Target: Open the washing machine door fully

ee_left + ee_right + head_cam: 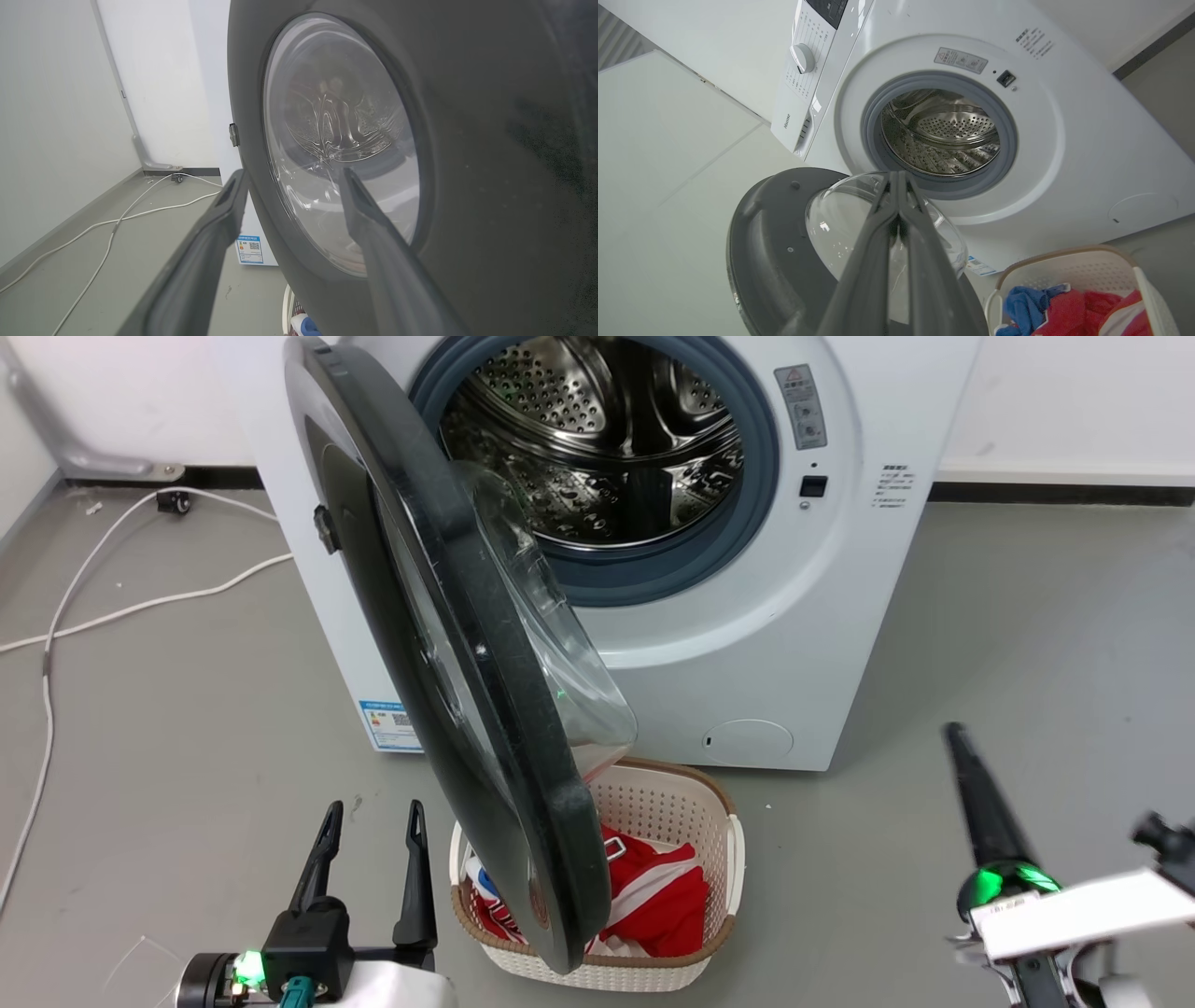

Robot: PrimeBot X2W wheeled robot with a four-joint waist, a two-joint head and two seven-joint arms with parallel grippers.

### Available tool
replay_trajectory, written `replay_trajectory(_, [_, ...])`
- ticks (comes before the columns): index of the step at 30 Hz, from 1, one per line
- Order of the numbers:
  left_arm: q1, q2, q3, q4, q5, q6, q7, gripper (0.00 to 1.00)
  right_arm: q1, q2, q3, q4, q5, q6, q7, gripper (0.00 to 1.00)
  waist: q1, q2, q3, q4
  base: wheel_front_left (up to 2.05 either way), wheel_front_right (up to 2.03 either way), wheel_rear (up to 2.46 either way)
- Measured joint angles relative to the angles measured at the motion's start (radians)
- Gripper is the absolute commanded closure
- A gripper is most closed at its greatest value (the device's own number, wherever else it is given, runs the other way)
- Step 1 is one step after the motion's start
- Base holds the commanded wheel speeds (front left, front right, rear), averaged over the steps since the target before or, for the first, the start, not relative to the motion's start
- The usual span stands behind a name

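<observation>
One glossy black washing machine door (467, 672), its clear glass bowl bulging toward the drum, stands swung out roughly square to the white washing machine (803, 616), hinged at 9 o'clock. A white laundry basket (719, 821) of red clothes (663, 896) sits under its lower edge. Left gripper (373, 812), at the door's 7 o'clock: jaws spread, empty. Right gripper (954, 737), at 4 o'clock: jaws pressed together, empty.

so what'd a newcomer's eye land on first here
First the glossy black washing machine door, swung out nearly edge-on in the middle of the head view, its clear glass bowl facing the machine. Behind it gapes the perforated steel drum of the white washing machine, and under the door's lower edge sits a white laundry basket holding red clothes.
</observation>
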Motion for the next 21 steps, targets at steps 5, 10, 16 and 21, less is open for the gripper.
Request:
replay_trajectory(5, [0.011,0.0,0.008,-0.005,0.0,0.0,0.0,0.0,0.02,-0.035,0.007,0.055,-0.297,0.0,-0.195,1.0,0.0,0.0,-0.012,-0.016,0.0,0.0,0.0])
replay_trajectory(10, [0.023,0.0,0.014,-0.007,0.001,0.001,0.0,0.0,0.025,0.005,-0.105,-0.03,-0.691,0.0,-0.202,1.0,0.0,0.0,-0.017,-0.03,0.0,0.0,0.0])
replay_trajectory(16, [0.022,0.0,0.012,-0.008,0.001,0.002,0.0,0.0,0.094,0.055,-0.131,-0.111,-0.999,0.0,-0.202,1.0,0.0001,0.0,-0.018,-0.038,0.0,0.0,0.0])
replay_trajectory(21, [0.022,0.0,0.007,-0.008,0.0,0.002,0.0,0.0,0.151,0.084,-0.14,-0.101,-1.085,0.0,-0.202,1.0,0.0001,0.0,-0.02,-0.036,0.0,0.0,0.0])
